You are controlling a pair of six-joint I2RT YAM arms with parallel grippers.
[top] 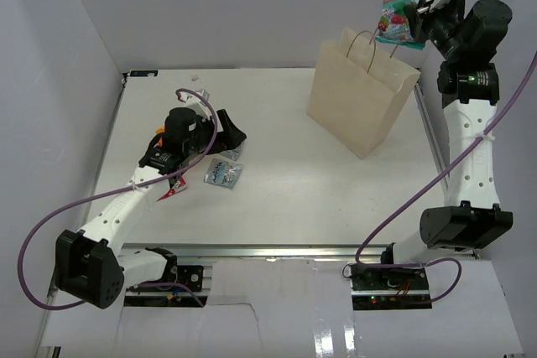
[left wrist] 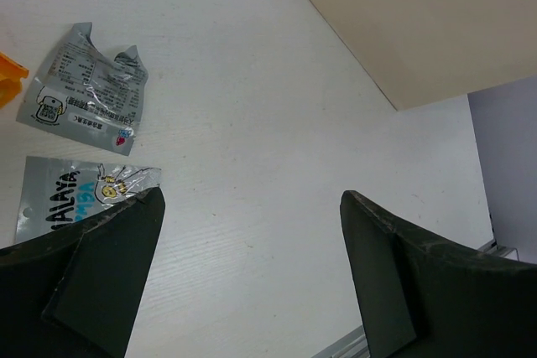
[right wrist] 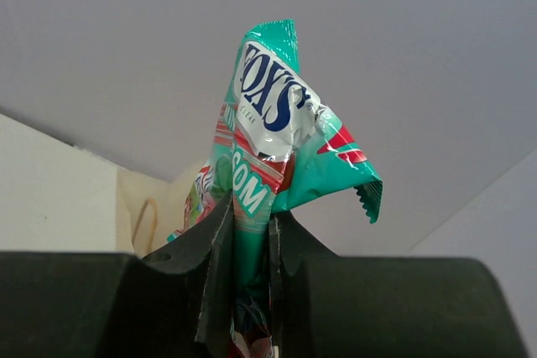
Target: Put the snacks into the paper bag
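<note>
The tan paper bag (top: pixel 361 98) stands upright at the back right of the table. My right gripper (top: pixel 422 12) is high above the bag's right rim, shut on a green-white snack packet (top: pixel 401 4); the right wrist view shows the packet (right wrist: pixel 277 115) pinched between the fingers (right wrist: pixel 252 211), with the bag (right wrist: pixel 50 199) below. My left gripper (top: pixel 228 133) is open and empty, low over the table. Two silver-blue packets (left wrist: pixel 88 90) (left wrist: pixel 67 199) lie by its left finger. A red-pink packet (top: pixel 172 193) and an orange one (top: pixel 158 133) lie beside the left arm. The purple packet is hidden.
White walls close the table at the left and back. An aluminium rail (top: pixel 277 251) runs along the near edge between the arm bases. The bag's corner (left wrist: pixel 403 98) shows ahead of the left gripper (left wrist: pixel 252 199).
</note>
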